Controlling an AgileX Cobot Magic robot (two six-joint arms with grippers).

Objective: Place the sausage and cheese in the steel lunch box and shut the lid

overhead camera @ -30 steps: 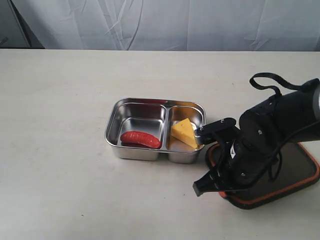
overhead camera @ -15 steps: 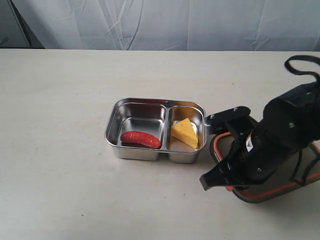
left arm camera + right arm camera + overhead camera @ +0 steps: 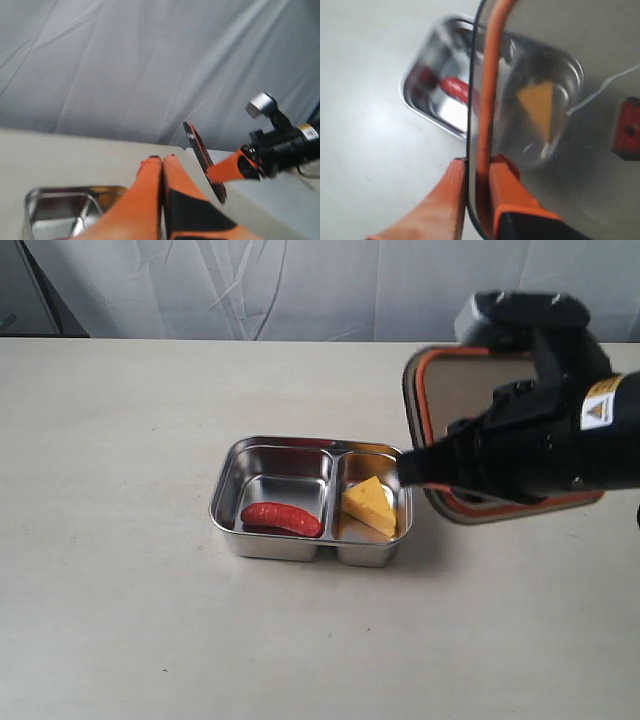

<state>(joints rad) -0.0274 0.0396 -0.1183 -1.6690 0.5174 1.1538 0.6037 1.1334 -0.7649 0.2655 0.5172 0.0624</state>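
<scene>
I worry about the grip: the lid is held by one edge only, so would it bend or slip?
The lid looks stiff: pinched at its rim by the right gripper, it shows no sag. It is probably light, since one edge grip carries it. The thin smooth rim might swivel between the fingers.

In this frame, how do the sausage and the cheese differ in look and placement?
The sausage is glossy red and curved with rounded ends; the cheese is a yellow wedge. In the exterior view the sausage lies in the wider left compartment, the cheese in the narrower right one. Both rest inside the steel lunch box, which is uncovered.
</scene>
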